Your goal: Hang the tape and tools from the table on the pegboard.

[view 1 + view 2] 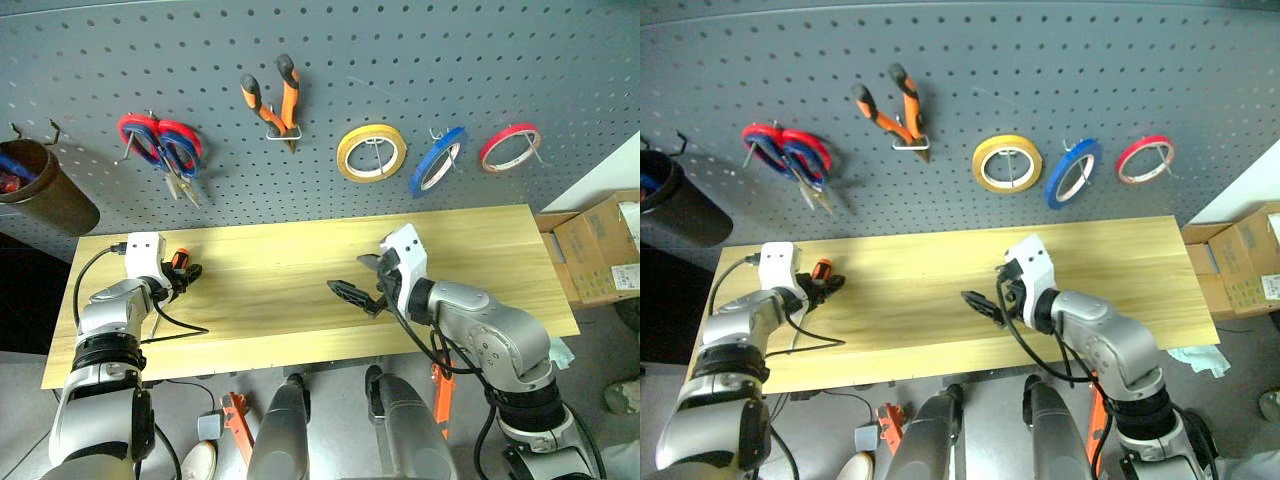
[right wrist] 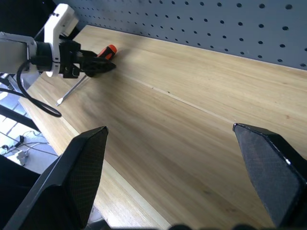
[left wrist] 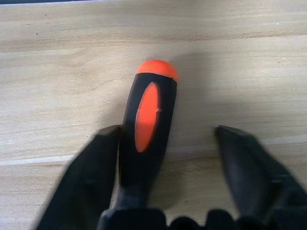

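Note:
A slim screwdriver with an orange-and-black handle (image 3: 146, 129) lies at the left end of the pale wood table (image 1: 290, 280), its shaft (image 2: 72, 91) pointing toward the front edge. My left gripper (image 1: 185, 272) is open around the handle; one finger (image 3: 91, 172) rests against it and the other (image 3: 249, 167) stands apart. My right gripper (image 1: 358, 278) hovers open above the middle of the table, holding nothing. On the pegboard (image 1: 400, 60) hang the blue tape (image 1: 437, 160) and the orange-handled pliers (image 1: 272, 100).
Also on the pegboard are scissors with red and blue handles (image 1: 162, 145), a yellow roll (image 1: 371, 152), a red roll (image 1: 509, 147) and a brown cup (image 1: 45, 190) at the far left. Cardboard boxes (image 1: 600, 245) stand right of the table.

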Controlling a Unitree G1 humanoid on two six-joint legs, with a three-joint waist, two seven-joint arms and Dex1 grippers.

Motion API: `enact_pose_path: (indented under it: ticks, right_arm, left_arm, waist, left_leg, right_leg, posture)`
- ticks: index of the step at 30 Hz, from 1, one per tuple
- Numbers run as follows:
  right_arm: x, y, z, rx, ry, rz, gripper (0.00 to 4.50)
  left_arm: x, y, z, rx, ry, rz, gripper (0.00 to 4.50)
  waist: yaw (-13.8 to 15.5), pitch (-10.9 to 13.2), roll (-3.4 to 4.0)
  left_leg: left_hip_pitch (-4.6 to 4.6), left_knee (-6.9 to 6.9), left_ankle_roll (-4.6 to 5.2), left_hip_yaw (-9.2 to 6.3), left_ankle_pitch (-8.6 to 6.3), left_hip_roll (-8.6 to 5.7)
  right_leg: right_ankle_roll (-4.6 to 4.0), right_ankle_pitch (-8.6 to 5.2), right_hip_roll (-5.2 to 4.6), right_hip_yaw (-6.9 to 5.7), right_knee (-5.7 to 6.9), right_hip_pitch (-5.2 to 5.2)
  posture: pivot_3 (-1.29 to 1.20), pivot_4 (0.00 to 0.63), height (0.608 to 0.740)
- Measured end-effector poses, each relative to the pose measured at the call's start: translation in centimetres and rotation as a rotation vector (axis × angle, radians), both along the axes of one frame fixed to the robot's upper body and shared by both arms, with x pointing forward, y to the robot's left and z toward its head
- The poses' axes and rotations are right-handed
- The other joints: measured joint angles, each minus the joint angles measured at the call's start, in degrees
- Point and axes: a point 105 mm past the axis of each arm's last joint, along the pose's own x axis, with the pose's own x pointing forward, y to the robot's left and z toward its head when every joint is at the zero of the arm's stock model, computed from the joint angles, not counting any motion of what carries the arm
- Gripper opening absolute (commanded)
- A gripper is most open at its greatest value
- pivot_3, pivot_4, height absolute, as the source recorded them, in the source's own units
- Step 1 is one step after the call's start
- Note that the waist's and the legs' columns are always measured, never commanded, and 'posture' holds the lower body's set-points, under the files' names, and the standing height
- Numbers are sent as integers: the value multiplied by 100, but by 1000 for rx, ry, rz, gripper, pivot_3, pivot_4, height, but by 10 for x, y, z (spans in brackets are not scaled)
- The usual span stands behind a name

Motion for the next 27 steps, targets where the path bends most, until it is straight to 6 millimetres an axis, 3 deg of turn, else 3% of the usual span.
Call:
enact_pose_path:
  ticks: [3,4,10,14,17,23,27]
  right_arm:
    - [1,1,2,0,-5,2,4500]
    - [1,1,2,1,-8,3,4500]
    - [1,7,13,89,-12,24,4500]
    - [-15,21,51,361,8,158,4500]
    - [-30,27,74,446,-6,249,4500]
    - [-23,25,63,387,5,225,4500]
    - [-12,22,65,372,-40,191,4500]
  left_arm:
    - [-2,2,0,-4,-3,7,1071]
    - [-2,3,0,-7,-4,8,906]
    - [-1,2,0,-14,-10,11,907]
    - [2,-2,0,-23,-17,12,907]
    - [7,-7,1,-31,-30,11,907]
    - [12,-8,3,-33,-40,12,907]
    - [4,-20,-1,87,-35,-96,907]
  waist:
    - [0,1,1]
    - [0,1,1]
    - [0,-1,0]
    - [3,-4,2]
    - [11,-20,-3]
    - [3,-46,-14]
    - [-4,-108,-37]
  left_leg:
    - [0,0,-1,0,0,0]
    - [0,0,-1,0,0,0]
    - [-1,-1,-3,1,-1,0]
    - [-1,1,-3,-1,-1,2]
    - [-1,2,-4,-3,0,-2]
    - [-3,1,-5,0,0,-7]
    - [-14,-2,-21,0,2,-2]
  right_leg:
    - [2,-1,0,1,-1,-1]
    - [2,-1,-1,0,-1,0]
    - [3,-1,-2,-1,-3,0]
    - [3,0,-2,-3,1,0]
    - [5,2,-8,-5,-1,3]
    - [7,3,-14,-8,-2,2]
    - [0,8,-42,-13,-3,-13]
  posture:
    - [90,438,740]
    - [88,433,740]
    - [71,398,740]
    - [67,378,740]
    - [68,358,740]
    - [95,300,740]
    - [116,231,740]
